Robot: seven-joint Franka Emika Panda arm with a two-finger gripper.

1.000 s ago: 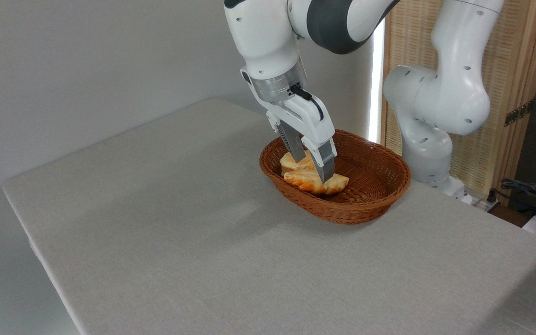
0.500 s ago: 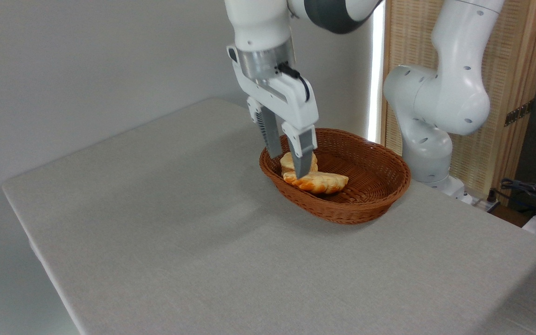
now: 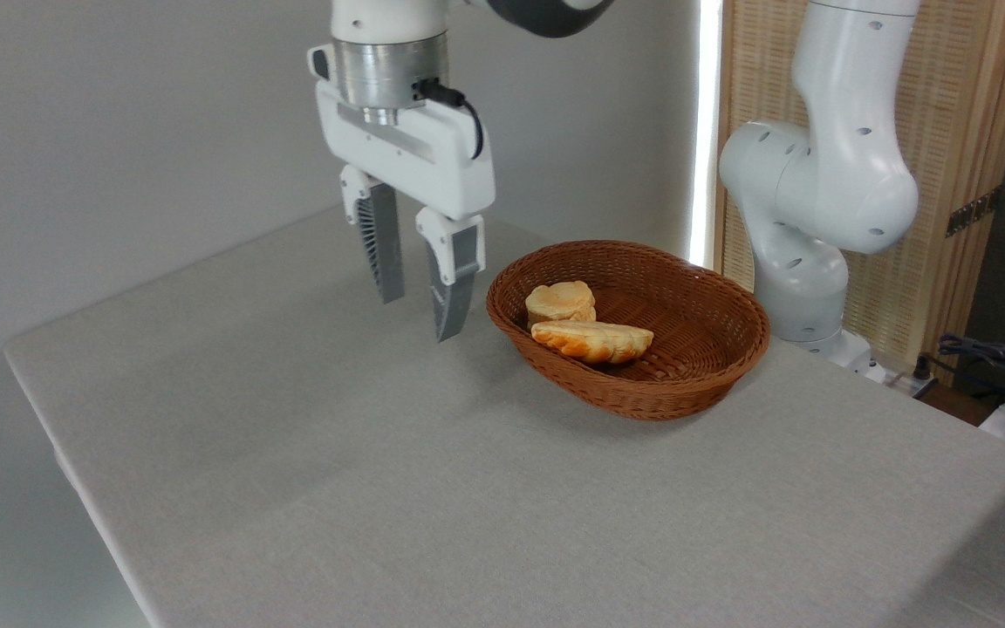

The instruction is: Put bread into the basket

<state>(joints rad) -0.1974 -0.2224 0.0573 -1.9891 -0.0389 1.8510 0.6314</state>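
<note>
The gripper is hanging with its fingers apart and holding nothing, above the table. The bread is lying to its right and a little lower, inside the basket, just in front of a small round bun. Its long axis is running sideways, pointing away from the gripper. The task is looking finished.
</note>
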